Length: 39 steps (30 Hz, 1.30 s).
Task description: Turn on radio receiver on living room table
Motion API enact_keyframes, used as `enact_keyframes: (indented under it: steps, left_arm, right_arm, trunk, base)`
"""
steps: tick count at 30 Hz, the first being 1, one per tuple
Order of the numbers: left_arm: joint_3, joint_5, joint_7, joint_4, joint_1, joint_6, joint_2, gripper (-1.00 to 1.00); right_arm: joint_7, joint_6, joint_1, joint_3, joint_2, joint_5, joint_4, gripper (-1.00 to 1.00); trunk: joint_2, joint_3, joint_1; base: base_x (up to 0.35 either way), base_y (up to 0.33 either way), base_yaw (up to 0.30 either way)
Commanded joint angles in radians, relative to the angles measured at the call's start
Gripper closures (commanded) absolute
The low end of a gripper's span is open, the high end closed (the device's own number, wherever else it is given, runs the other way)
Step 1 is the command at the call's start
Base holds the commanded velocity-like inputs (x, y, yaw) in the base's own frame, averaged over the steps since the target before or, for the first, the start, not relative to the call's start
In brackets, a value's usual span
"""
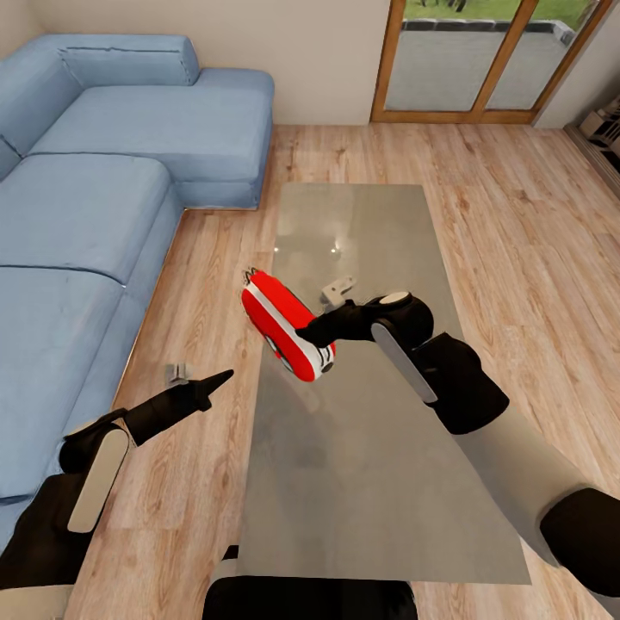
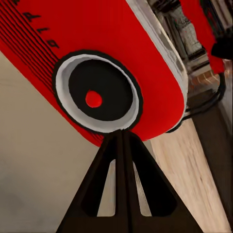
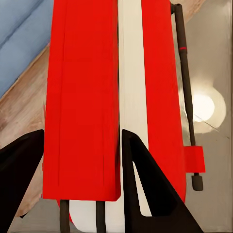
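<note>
Reaching in from the near left over the wood plank floor [image 1: 508, 241], the left gripper [image 1: 222, 377] has its two fingers pressed together into one point, holding nothing; in its wrist view that tip [image 2: 121, 138] sits just under the round dial face [image 2: 97, 94] of the radio receiver [image 1: 286, 324]. Farther in, the right gripper [image 1: 317, 331] has its fingers [image 3: 141, 179] spread around the red handle, clamping the radio, which is tilted above the left edge of the table [image 1: 387, 482]. A thin black antenna [image 3: 187, 97] runs along its white-banded edge. A small grey part of the right gripper shows against the glossy top just beyond. Farthest off are the blue sofa [image 1: 103, 172] and glass doors [image 1: 482, 56].
</note>
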Motion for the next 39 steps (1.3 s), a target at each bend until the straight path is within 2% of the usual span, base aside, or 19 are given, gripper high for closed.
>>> enact_keyframes:
  steps: [1,3,4,8,12,27,28,32,35,39]
  left_arm:
    - [-0.003,-0.006,-0.006,0.006,-0.006,-0.006,-0.006,1.0]
    - [-0.006,-0.017,-0.011,0.017,-0.005,0.001,0.006,1.0]
    - [-0.011,-0.011,-0.005,0.022,0.0,0.007,0.012,1.0]
    - [-0.033,0.01,0.018,0.01,0.023,0.029,0.016,1.0]
    - [-0.052,0.028,0.023,0.0,0.045,0.039,0.015,1.0]
    - [-0.057,0.027,0.033,0.014,0.044,0.048,0.009,1.0]
    - [-0.057,0.023,0.034,0.025,0.044,0.048,0.01,1.0]
    - [-0.052,-0.05,0.028,0.111,0.044,0.041,0.031,1.0]
    - [-0.051,-0.086,0.027,0.133,0.038,0.039,0.035,1.0]
    - [-0.05,-0.132,0.027,0.225,0.008,0.025,0.031,1.0]
  right_arm:
    - [-0.006,-0.006,0.006,0.006,-0.006,-0.006,0.006,1.0]
    - [-0.017,-0.006,0.018,0.018,-0.018,0.003,0.021,1.0]
    - [-0.023,0.0,0.024,0.025,-0.024,0.018,0.029,1.0]
    - [-0.027,0.023,0.048,0.044,-0.016,0.061,0.025,1.0]
    - [-0.027,0.023,0.072,0.044,-0.018,0.05,0.004,1.0]
    - [-0.026,0.023,0.16,0.038,-0.019,0.052,-0.075,1.0]
    - [-0.026,0.023,0.238,0.038,-0.019,0.052,-0.108,1.0]
    - [-0.026,0.023,0.238,0.015,-0.021,0.051,-0.11,1.0]
    - [-0.026,0.023,0.238,0.01,-0.022,0.05,-0.11,1.0]
    - [-0.026,0.023,0.238,0.008,-0.022,0.05,-0.11,1.0]
  trunk:
    - [0.0,0.0,0.0]
    - [0.0,0.0,0.0]
    - [0.0,0.0,0.0]
    - [0.0,0.0,0.0]
    - [0.0,0.0,0.0]
    - [0.0,0.0,0.0]
    - [0.0,0.0,0.0]
    - [0.0,0.0,0.0]
    - [0.0,0.0,0.0]
    - [0.0,0.0,0.0]
  base:
    - [0.0,0.0,0.0]
    - [0.0,0.0,0.0]
    - [0.0,0.0,0.0]
    - [0.0,0.0,0.0]
    - [0.0,0.0,0.0]
    - [0.0,0.0,0.0]
    - [0.0,0.0,0.0]
    - [0.0,0.0,0.0]
    - [0.0,0.0,0.0]
    - [0.0,0.0,0.0]
